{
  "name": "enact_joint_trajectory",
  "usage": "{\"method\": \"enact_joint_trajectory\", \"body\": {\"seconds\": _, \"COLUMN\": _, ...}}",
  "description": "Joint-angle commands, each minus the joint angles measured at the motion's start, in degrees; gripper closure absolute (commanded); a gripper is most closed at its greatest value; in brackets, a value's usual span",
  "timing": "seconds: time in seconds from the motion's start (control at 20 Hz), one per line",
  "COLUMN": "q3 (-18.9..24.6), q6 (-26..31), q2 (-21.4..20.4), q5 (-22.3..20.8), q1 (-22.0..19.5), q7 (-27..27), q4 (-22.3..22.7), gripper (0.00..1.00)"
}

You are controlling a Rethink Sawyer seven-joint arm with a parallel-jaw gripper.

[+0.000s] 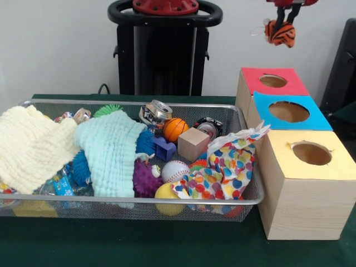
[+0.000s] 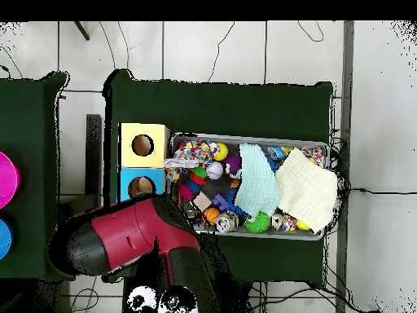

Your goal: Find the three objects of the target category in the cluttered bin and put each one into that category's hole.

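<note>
My gripper (image 1: 283, 23) hangs at the top right of the front view, shut on a small orange and black striped tiger toy (image 1: 280, 32). It holds the toy in the air, high above the hole (image 1: 273, 81) in the red-topped box (image 1: 297, 83). The bin (image 1: 139, 199) sits to the left, full of toys and cloths; it also shows in the overhead view (image 2: 244, 137). In the overhead view my arm (image 2: 130, 236) covers the red-topped box and the gripper.
The blue-topped box (image 1: 289, 112) and the yellow-topped box (image 1: 311, 153) stand in a row in front of the red one. The bin holds a cream cloth (image 1: 30, 144), a mint cloth (image 1: 111, 150), a spotted cloth (image 1: 228, 167), a basketball (image 1: 175, 129), a baseball (image 1: 174, 171) and a wooden cube (image 1: 193, 143).
</note>
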Motion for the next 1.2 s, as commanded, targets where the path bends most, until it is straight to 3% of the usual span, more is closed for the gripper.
{"method": "enact_joint_trajectory", "body": {"seconds": 0.05, "q3": -4.57, "q6": 2.51, "q2": 5.65, "q5": -1.6, "q1": 0.16, "q7": 11.9, "q4": -0.65, "gripper": 1.0}}
{"method": "enact_joint_trajectory", "body": {"seconds": 0.4, "q3": -5.99, "q6": -1.46, "q2": 9.33, "q5": -0.56, "q1": 0.97, "q7": 12.18, "q4": -1.1, "gripper": 1.0}}
{"method": "enact_joint_trajectory", "body": {"seconds": 0.95, "q3": -5.9, "q6": -14.05, "q2": 12.56, "q5": 2.94, "q1": 0.32, "q7": 13.25, "q4": 3.75, "gripper": 1.0}}
{"method": "enact_joint_trajectory", "body": {"seconds": 1.2, "q3": -7.15, "q6": -15.94, "q2": 13.4, "q5": 2.5, "q1": 1.61, "q7": 12.89, "q4": 3.88, "gripper": 1.0}}
